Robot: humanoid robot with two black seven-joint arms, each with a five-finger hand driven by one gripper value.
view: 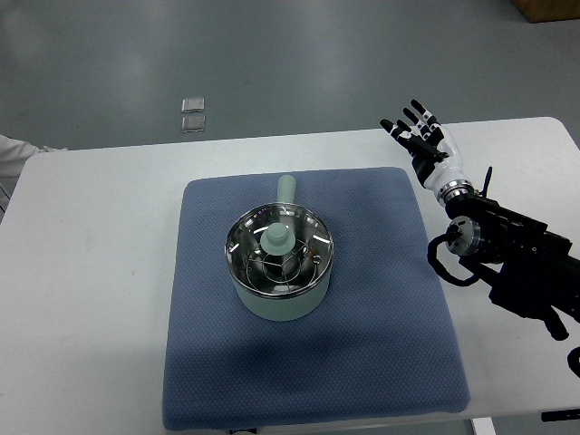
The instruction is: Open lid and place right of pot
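Blue mat is sitting closest to us, spread over the middle of the white table, w/ the pot parked on it a bit left of center. Pot is pale green, its handle pointing toward the far edge. Lid is still sitting on the pot, glass w/ a metal rim and a pale green knob sticking up in the middle, so nothing's been lifted yet.

Right hand is hanging out over the far right part of the table, just off the mat's back corner, well apart from the pot. Fingers are spread and relaxed, not gripping anything. Its black arm is coming in from the right edge, lying across the bare tabletop beside the mat.

Two small clear squares are lying on the grey floor beyond the table, and something white is poking in at the left edge, can't tell what tbh.
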